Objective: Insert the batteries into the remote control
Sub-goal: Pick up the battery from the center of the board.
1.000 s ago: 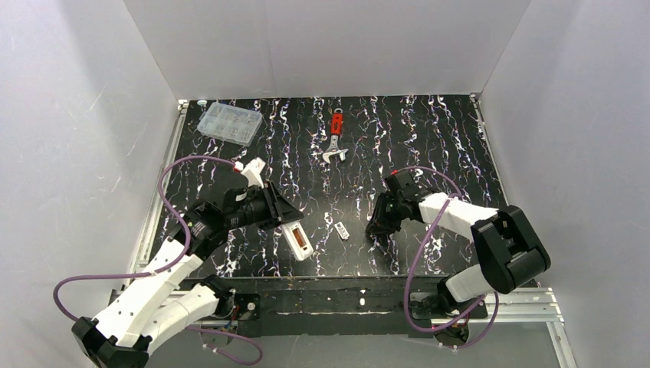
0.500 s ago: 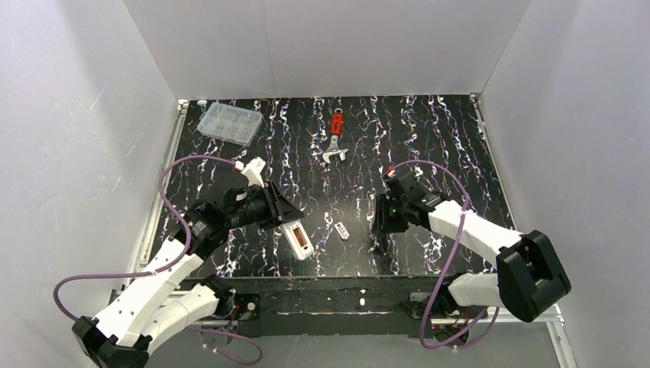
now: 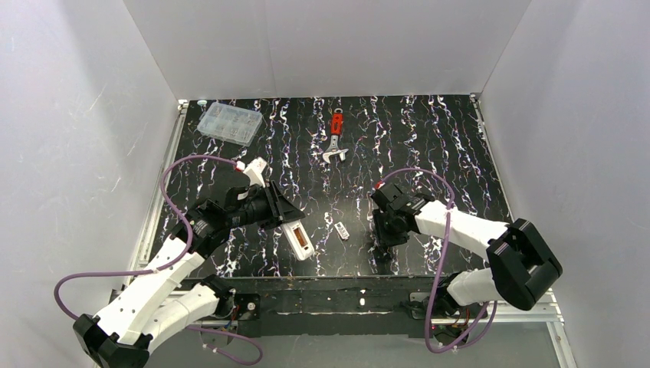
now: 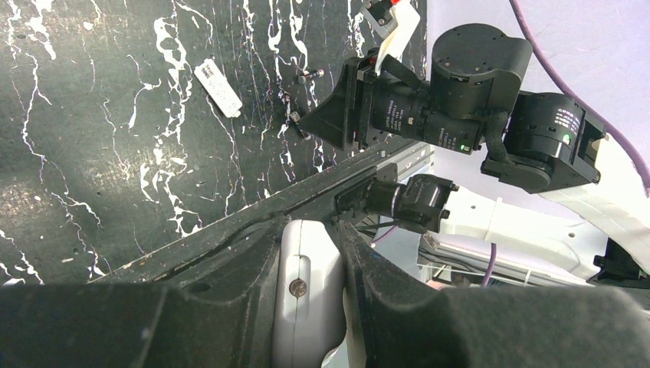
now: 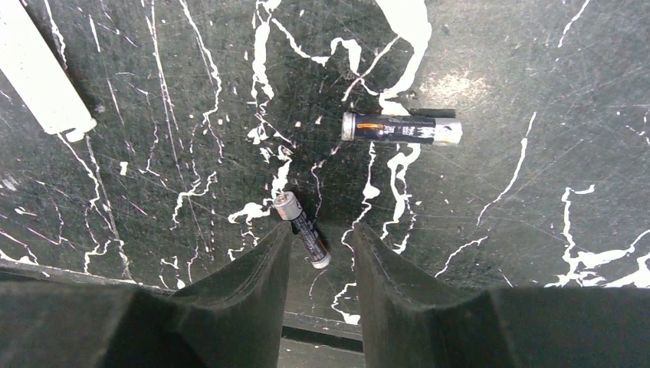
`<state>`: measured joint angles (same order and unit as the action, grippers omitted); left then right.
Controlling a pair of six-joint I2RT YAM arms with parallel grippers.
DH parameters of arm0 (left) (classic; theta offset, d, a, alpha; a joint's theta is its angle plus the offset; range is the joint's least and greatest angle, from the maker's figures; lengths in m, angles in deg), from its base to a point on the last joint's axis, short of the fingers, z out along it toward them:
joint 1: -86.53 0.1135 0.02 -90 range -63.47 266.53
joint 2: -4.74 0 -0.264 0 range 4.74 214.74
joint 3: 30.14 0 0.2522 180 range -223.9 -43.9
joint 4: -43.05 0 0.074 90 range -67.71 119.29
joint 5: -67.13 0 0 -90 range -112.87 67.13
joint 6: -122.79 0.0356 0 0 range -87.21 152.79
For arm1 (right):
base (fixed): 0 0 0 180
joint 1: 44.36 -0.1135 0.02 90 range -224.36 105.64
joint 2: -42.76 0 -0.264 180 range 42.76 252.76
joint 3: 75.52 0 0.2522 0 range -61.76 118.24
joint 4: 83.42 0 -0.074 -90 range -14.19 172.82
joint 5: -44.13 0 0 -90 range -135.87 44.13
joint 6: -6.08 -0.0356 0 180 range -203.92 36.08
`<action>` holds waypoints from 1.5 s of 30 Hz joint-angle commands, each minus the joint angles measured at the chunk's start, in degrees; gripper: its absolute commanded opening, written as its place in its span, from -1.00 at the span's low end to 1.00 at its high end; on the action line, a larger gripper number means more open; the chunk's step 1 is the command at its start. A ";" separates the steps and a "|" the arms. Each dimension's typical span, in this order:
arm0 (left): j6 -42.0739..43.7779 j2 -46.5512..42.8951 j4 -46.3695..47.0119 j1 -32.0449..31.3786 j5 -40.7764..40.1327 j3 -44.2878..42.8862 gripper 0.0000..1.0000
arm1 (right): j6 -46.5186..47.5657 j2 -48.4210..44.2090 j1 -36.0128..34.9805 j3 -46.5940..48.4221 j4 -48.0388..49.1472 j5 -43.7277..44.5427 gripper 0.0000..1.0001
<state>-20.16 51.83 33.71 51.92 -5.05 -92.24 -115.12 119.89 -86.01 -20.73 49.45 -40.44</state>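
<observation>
left gripper [image 4: 308, 245] is clamped on the remote control [image 4: 306, 307], jaws on its two long side edges at one end, rest of the body sticking out over the near part of the table [image 3: 429, 153]

from above the remote control [image 3: 298, 242] sits back-up, reddish recess [image 3: 301, 243] facing the camera, so the bay looks open and ready to load; can't see whether there are contacts or springs inside

handling guess: light, stiff plastic shell, smooth sides, so it will slip or twist before it bends. Side-edge grip is the right place; stay off the recess and the display end. It's cantilevered, so pushing a cell in could lever it down; press close to the jaws

right gripper [image 5: 320, 253] is open, pointing down at the table, fingers apart with the lower end of the near battery [image 5: 303, 228] in the gap, nothing gripped. Second battery [image 5: 401, 128] lies flat farther out, well apart from the first

batteries: small, hard, round, slick, so they'll roll or squirt out. Near one lies slanted to the jaws, so I'd square up and pinch mid-barrel

loose white piece [image 5: 42, 77] lies on the table between the two arms, clear of both
</observation>
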 commanded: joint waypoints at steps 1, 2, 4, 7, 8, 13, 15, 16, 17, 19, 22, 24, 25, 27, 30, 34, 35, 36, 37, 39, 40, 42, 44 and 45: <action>0.07 -0.64 0.06 0.38 1.43 0.24 -1.00 | 0.07 1.01 -1.42 3.00 -0.62 1.84 -0.16; -0.01 -0.57 0.22 0.34 1.42 0.42 -1.00 | 0.13 1.48 -1.77 3.26 -0.57 1.90 -0.17; -0.13 -0.55 0.47 0.33 1.47 0.58 -1.00 | 0.26 2.26 -2.42 3.94 -0.56 2.05 -0.19; -0.06 -0.71 0.26 0.33 1.43 0.59 -1.00 | 0.26 3.41 -3.52 5.10 -0.77 2.68 -0.22; 0.00 -0.81 0.16 0.33 1.31 0.54 -1.00 | 0.27 3.92 -3.87 5.49 -1.03 3.06 -0.24; 0.25 -1.42 -0.55 0.33 0.93 0.60 -1.00 | -0.29 6.17 -4.98 6.42 -1.94 4.55 -0.32; 0.30 -1.55 -0.64 0.33 0.92 0.69 -1.00 | -0.58 6.73 -5.24 6.38 -2.24 4.90 -0.35; 0.28 -1.58 -0.65 0.31 0.91 0.72 -1.00 | -0.77 6.92 -5.35 6.34 -2.35 5.10 -0.36; 0.30 -1.64 -0.65 0.35 0.90 0.80 -1.00 | -0.85 7.10 -5.41 6.29 -2.50 5.30 -0.37; 0.30 -1.64 -0.60 0.33 0.90 0.80 -1.00 | -1.06 7.38 -5.53 6.25 -2.87 5.49 -0.38; 0.21 -1.48 -0.31 0.33 0.97 0.84 -1.00 | -1.53 7.65 -5.66 6.10 -3.45 5.86 -0.41; 0.03 -1.32 -0.07 0.31 1.03 0.88 -1.00 | -1.60 7.70 -5.70 5.91 -3.50 5.91 -0.45; -0.01 -1.20 0.03 0.33 1.07 0.90 -1.00 | -1.60 7.69 -5.72 5.86 -3.43 5.76 -0.49; -0.13 -1.04 0.31 0.33 1.28 0.89 -1.00 | -1.61 7.74 -5.72 6.10 -3.38 5.58 -0.60; -0.06 -1.14 0.03 0.33 1.25 0.86 -1.00 | -1.26 7.37 -5.73 6.76 -3.45 5.38 -0.76; 0.30 -1.59 -0.74 0.33 0.92 0.51 -1.00 | 0.45 3.31 -5.82 7.35 -1.64 3.49 -0.94; 0.37 -1.63 -0.88 0.33 0.82 0.55 -1.00 | 1.14 1.50 -5.81 7.58 -0.88 2.44 -0.97; 0.38 -1.68 -0.91 0.33 0.83 0.57 -1.00 | 2.10 -0.41 -5.81 7.80 0.27 0.87 -0.97; 0.31 -1.71 -0.91 0.33 0.77 0.55 -1.00 | 3.41 -2.38 -5.83 7.88 1.86 -1.28 -0.97; 0.18 -1.60 -0.57 0.33 0.77 0.45 -1.00 | 5.84 -6.96 -5.90 7.87 6.23 -5.86 -0.97; 0.09 -1.48 -0.45 0.33 0.85 0.44 -1.00 | 6.40 -9.52 -6.01 7.79 8.34 -8.12 -0.97; -0.04 -1.26 -0.22 0.33 1.12 0.18 -1.00 | 7.29 -14.34 -6.10 7.11 13.19 -11.94 -0.97; -0.08 -1.21 -0.27 0.33 1.23 -0.19 -1.00 | 8.35 -19.10 -6.29 5.72 18.86 -15.60 -0.97; -0.10 -1.21 -0.24 0.34 1.23 -0.38 -1.00 | 8.71 -21.53 -6.54 4.59 22.05 -17.51 -0.97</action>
<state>-20.18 51.08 33.67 51.92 -5.07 -91.99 -109.92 105.83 -91.78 -15.59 57.67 -48.37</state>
